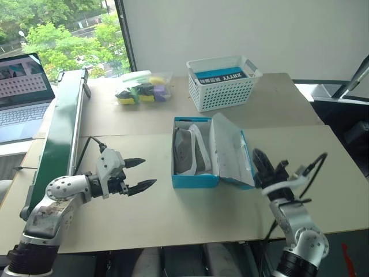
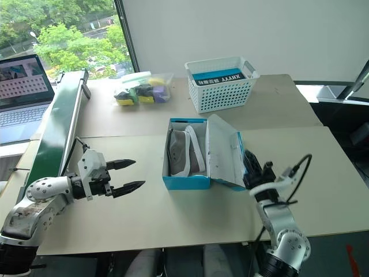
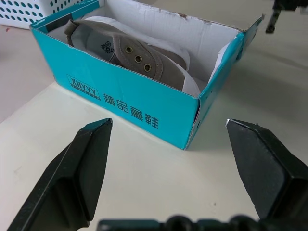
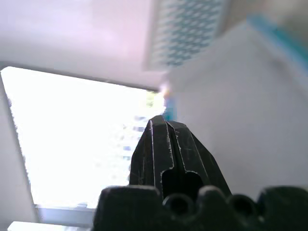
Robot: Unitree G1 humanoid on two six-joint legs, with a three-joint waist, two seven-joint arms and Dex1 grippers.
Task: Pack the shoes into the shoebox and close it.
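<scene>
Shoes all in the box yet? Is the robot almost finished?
Packing looks done: the grey shoes lie inside the blue shoebox. Its lid stands half raised, not shut. The right gripper, fingers together, is moving fast just off the lid's free edge, seemingly about to push it over. The left gripper waits open beside the box, holding nothing. Closing the lid is what's left.

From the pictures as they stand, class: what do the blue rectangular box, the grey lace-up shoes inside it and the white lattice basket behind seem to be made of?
Blue rectangular box: likely cardboard, printed smooth outside, with a raw torn white edge at the rim.
Grey lace-up shoes: woven fabric look, metal-looking eyelets, white soles probably rubber.
White lattice basket: apparently moulded plastic, with regular holes.
</scene>
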